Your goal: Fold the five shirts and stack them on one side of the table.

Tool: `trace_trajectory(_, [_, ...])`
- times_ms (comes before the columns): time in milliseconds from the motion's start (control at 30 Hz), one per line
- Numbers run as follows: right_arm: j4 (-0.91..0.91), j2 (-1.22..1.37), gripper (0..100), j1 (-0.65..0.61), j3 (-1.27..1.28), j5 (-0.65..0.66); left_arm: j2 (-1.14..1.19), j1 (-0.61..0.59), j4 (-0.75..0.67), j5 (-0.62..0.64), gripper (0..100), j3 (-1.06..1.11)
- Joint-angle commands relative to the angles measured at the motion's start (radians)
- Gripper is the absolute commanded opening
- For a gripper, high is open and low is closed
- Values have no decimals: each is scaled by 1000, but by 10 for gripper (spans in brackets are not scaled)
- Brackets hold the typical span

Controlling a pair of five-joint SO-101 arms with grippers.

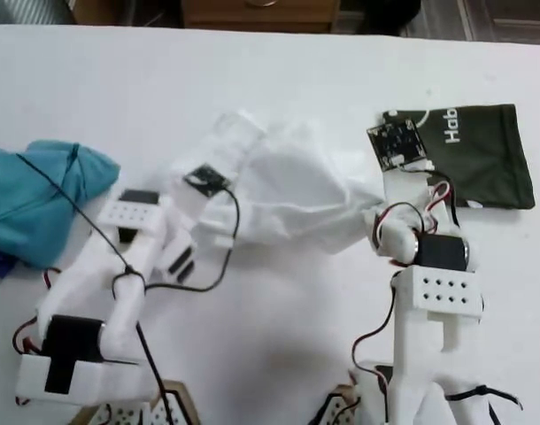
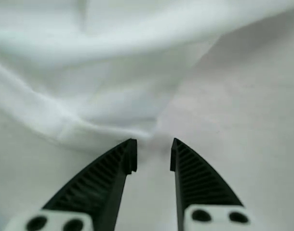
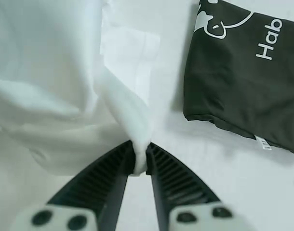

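Right gripper (image 3: pixel 140 156): fingers clamped on a pinched-up fold of the crumpled white fabric shirt (image 3: pixel 50 82), which lies mid-table between the two arms. Left gripper (image 2: pixel 153 154): fingers apart, tips just at that shirt's edge. Folded dark green shirt (image 3: pixel 243 67) lies flat toward the right side of the white table (image 1: pixel 279 345), just beside the white shirt, with white lettering and a white line-drawn graphic (print not transcribed) and, in the right wrist view, a small white label (image 3: pixel 263 143) at its hem; the high view adds a bunched teal shirt (image 1: pixel 40 195) at the table's left edge, well apart from the green one.
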Motion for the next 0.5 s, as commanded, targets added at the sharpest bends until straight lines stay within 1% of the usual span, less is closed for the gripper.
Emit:
trace_trajectory(0, [-7, 1, 19, 2, -5, 8, -12, -9, -55, -11, 143, 5])
trace_trajectory(200, [-7, -2, 19, 2, -5, 8, -5, -9, -117, -12, 146, 2])
trace_trajectory(300, [-7, -4, 19, 2, -5, 8, -5, -11, -124, -46, 145, 7])
trace_trajectory(433, [-7, -4, 19, 2, -5, 8, -3, -55, -124, -55, 146, 5])
trace_trajectory(467, [-7, -4, 19, 2, -5, 8, -3, -68, -123, -74, 146, 7])
